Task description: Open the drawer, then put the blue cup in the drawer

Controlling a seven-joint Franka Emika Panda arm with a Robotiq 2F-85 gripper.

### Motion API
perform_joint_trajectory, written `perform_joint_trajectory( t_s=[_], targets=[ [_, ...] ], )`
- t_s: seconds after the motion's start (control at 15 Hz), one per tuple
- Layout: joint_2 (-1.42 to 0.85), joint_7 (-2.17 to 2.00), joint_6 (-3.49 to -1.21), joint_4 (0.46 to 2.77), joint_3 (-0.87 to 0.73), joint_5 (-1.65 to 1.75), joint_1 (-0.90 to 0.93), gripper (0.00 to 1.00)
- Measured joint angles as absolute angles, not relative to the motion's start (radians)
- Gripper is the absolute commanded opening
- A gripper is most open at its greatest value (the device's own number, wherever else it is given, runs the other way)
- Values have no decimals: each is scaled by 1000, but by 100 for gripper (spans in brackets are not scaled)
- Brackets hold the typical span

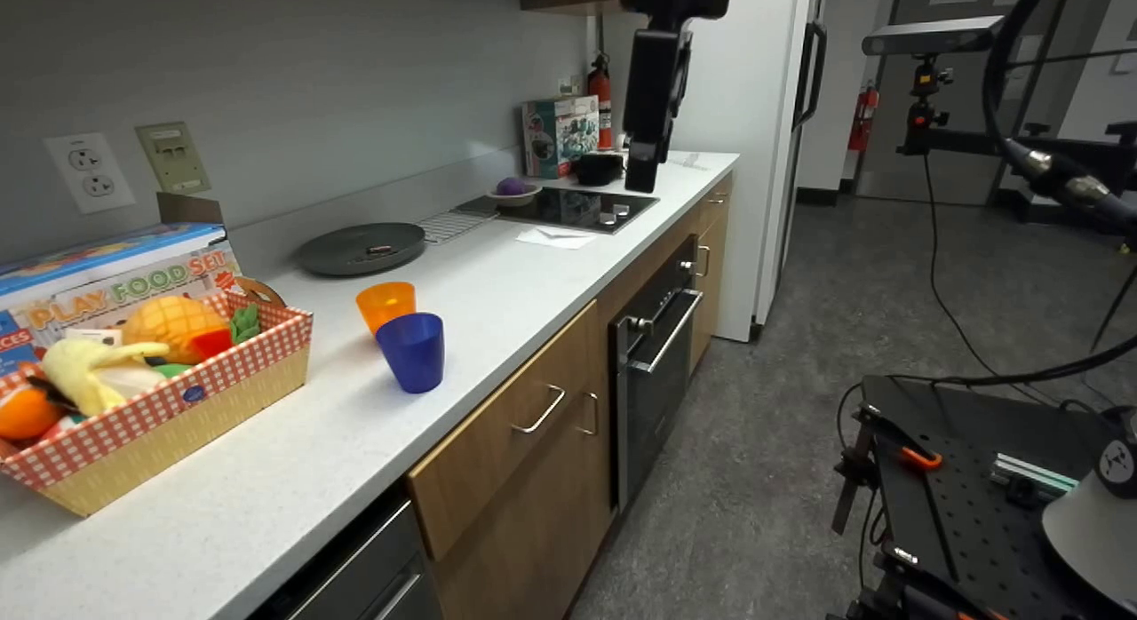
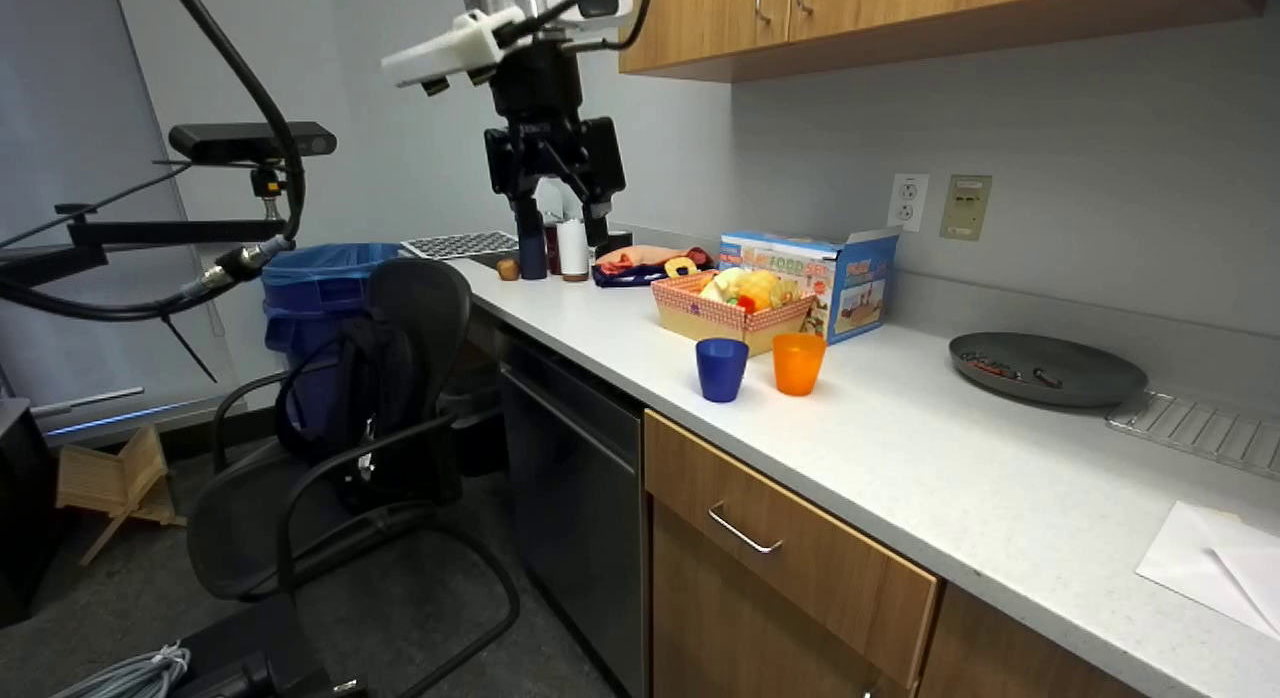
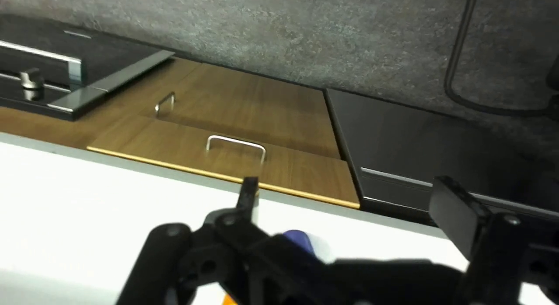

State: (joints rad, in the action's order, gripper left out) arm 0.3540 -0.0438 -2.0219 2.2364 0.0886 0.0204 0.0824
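The drawer [image 1: 493,442] has a light brown wood front; it also shows in an exterior view [image 2: 830,573] and in the wrist view [image 3: 301,169]. It looks shut, with no interior showing. Its metal bar handle [image 2: 745,530] also shows in the wrist view [image 3: 236,141]. The blue cup [image 1: 413,353] stands upright on the counter above the drawer, also in an exterior view [image 2: 721,370]. In the wrist view the blue cup [image 3: 298,238] is mostly hidden behind the gripper. My gripper [image 3: 348,185] is open and empty, high above the counter [image 2: 562,233], apart from cup and handle.
The orange cup [image 2: 799,364] stands close beside the blue cup. A basket of play food [image 1: 169,407] and a box [image 2: 865,278] stand nearby on the counter [image 2: 950,458]. A dark pan [image 1: 360,249] lies towards the wall. The oven [image 1: 657,362] and dark grey-fronted unit [image 2: 570,478] flank the drawer.
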Motion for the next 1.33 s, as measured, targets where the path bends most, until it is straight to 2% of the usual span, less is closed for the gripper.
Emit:
perform_joint_trajectory(
  t_s=[0.53, 1.0, 1.33],
  targets=[
    [141, 123, -2209, 2244, 110, -11, 146, 100],
    [-20, 188, -2260, 2240, 63, 73, 95, 100],
    [-30, 187, -2260, 2240, 67, 75, 91, 100]
  ],
)
